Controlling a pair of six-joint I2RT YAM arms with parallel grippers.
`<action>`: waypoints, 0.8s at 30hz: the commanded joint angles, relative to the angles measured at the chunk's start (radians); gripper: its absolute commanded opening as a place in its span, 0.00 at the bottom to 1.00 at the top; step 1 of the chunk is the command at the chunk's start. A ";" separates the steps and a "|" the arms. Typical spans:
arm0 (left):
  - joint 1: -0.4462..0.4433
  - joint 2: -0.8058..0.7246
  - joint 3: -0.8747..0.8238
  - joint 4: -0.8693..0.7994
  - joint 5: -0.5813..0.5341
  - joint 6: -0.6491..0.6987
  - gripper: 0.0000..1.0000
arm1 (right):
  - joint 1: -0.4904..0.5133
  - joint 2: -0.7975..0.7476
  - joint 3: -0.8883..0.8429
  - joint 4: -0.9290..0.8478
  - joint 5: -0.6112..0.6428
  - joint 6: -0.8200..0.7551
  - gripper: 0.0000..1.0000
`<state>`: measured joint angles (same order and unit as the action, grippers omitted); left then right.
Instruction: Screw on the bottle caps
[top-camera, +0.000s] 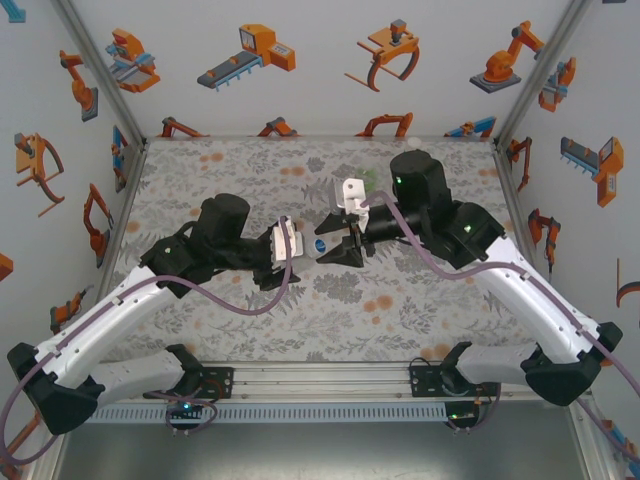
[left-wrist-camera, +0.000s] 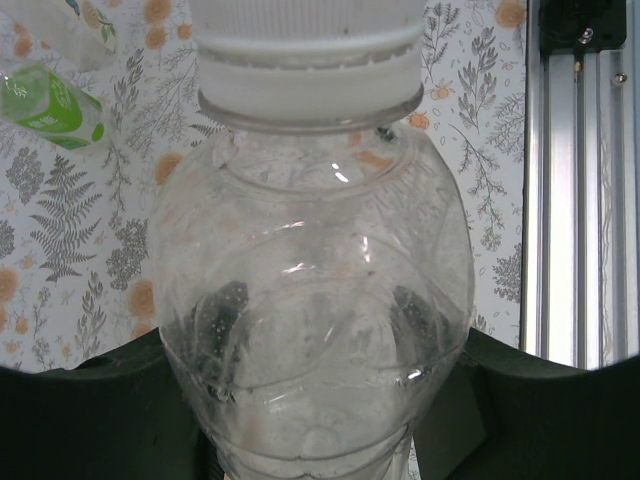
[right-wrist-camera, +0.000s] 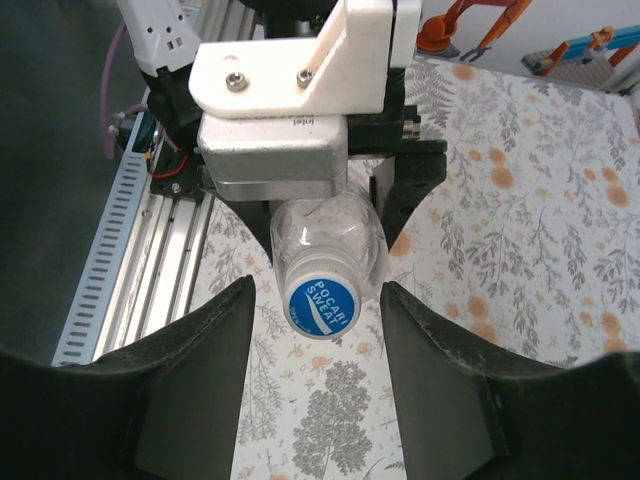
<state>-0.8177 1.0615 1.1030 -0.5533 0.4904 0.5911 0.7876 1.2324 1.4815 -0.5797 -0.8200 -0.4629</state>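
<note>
My left gripper (left-wrist-camera: 310, 400) is shut on a clear bottle (left-wrist-camera: 310, 290), held tilted above the table with its neck pointing at the right arm. On the neck sits a white cap (left-wrist-camera: 305, 60) with a blue printed top (right-wrist-camera: 323, 305); the blue top also shows from above (top-camera: 321, 245). My right gripper (right-wrist-camera: 318, 300) faces the cap head-on. Its dark fingers (right-wrist-camera: 215, 340) stand on either side of the cap, with a gap on each side and touching nothing. A short green bottle (left-wrist-camera: 50, 105) lies on the table beyond.
The aluminium rail (left-wrist-camera: 580, 200) runs along the near table edge, below the held bottle. The floral table (top-camera: 250, 170) stretches open behind and to the left. Enclosure walls stand at the sides and back. The green bottle (top-camera: 368, 182) lies by the right arm's wrist.
</note>
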 joint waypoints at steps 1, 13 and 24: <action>-0.005 -0.020 0.003 0.006 0.017 0.008 0.01 | -0.003 0.001 0.002 0.050 -0.019 -0.013 0.47; -0.006 -0.025 0.001 0.006 0.015 0.008 0.01 | -0.003 0.014 -0.008 0.034 -0.003 -0.011 0.44; -0.006 -0.022 0.004 0.006 0.002 0.011 0.01 | -0.002 0.012 -0.014 0.009 -0.009 -0.010 0.40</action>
<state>-0.8185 1.0576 1.1030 -0.5533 0.4858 0.5911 0.7876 1.2438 1.4784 -0.5663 -0.8192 -0.4644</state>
